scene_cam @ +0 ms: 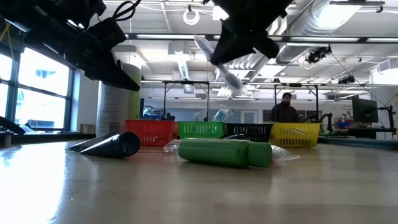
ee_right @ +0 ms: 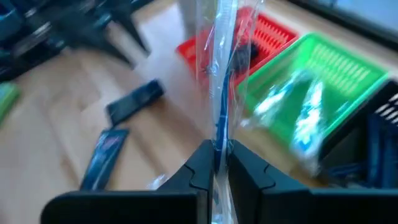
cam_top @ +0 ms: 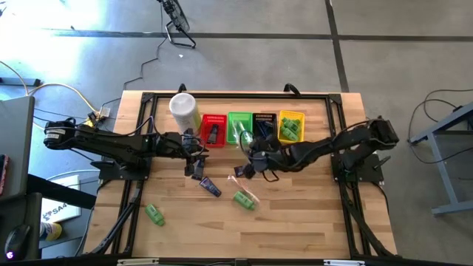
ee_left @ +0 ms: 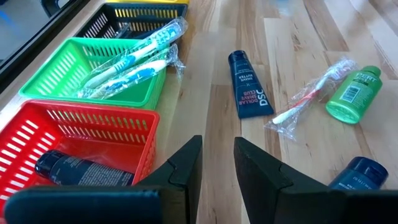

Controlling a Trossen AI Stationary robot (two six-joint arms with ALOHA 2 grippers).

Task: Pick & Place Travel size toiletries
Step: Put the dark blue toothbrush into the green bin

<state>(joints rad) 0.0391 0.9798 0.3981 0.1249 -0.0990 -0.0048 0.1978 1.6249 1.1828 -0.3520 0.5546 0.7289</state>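
Right gripper [ee_right: 219, 163]: raised above the table just near of the green basket [cam_top: 238, 125]; fingers clamped on a plastic-wrapped toothbrush [ee_right: 219, 74] with a blue handle, which stands up between them clear of the table.

Left gripper [ee_left: 217, 168]: just near of the red basket [ee_left: 81, 134], beside the tall white canister [cam_top: 183, 109]; fingers slightly apart, nothing between them.

Baskets: four in a row along the far side of the wooden table [cam_top: 295, 222], left to right red, green, black basket [cam_top: 264, 125], yellow basket [cam_top: 291, 125].

Contents: red basket, one dark navy tube [ee_left: 81, 171]; green basket, wrapped toothbrushes [ee_left: 134, 59] lying across its rim; yellow basket, green bottles [cam_top: 290, 131]. The black basket holds dark blue items.

Loose on the table, near of the baskets: a navy tube [ee_left: 249, 84]; a wrapped toothbrush with a red handle [ee_left: 311, 93]; a green mini bottle [ee_left: 354, 93] just beside it; a second dark tube [ee_left: 357, 174] near the left gripper; another green bottle [cam_top: 154, 214] well apart, toward the near left corner.
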